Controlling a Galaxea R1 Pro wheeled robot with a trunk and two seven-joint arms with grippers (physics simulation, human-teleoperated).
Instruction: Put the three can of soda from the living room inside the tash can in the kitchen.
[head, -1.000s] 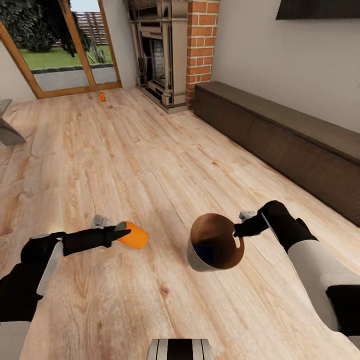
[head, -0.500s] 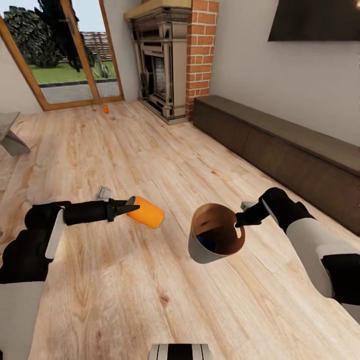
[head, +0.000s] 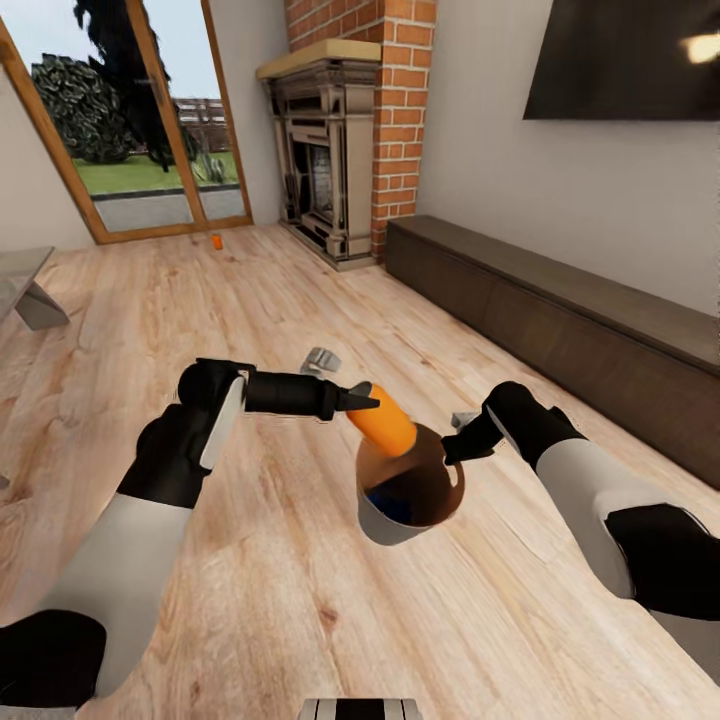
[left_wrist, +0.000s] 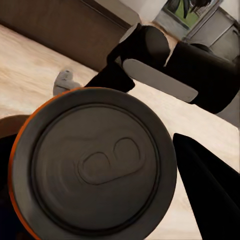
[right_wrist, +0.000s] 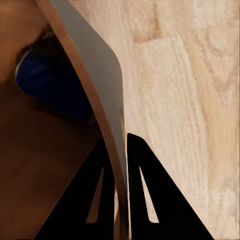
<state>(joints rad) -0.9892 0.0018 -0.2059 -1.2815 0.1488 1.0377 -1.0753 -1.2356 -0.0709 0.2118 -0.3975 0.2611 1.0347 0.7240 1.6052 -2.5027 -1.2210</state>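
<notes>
The floor (head: 250, 330) is light wood planking with visible grain and knots, in a smooth satin finish. The orange soda can (head: 383, 424) has a smooth, softly shiny painted body; in the left wrist view its lid (left_wrist: 95, 162) is dull grey metal with a pressed tab outline. The trash can (head: 385, 522) is matt grey outside and coppery brown inside, with a thin wall (right_wrist: 95, 85) like sheet metal. The blue can (right_wrist: 52, 87) inside it looks smooth and dark. The fireplace column (head: 400, 110) is rough red brick. The low cabinet (head: 560, 320) is dark matt wood. The wall screen (head: 620, 60) is glossy black, catching a light reflection.
</notes>
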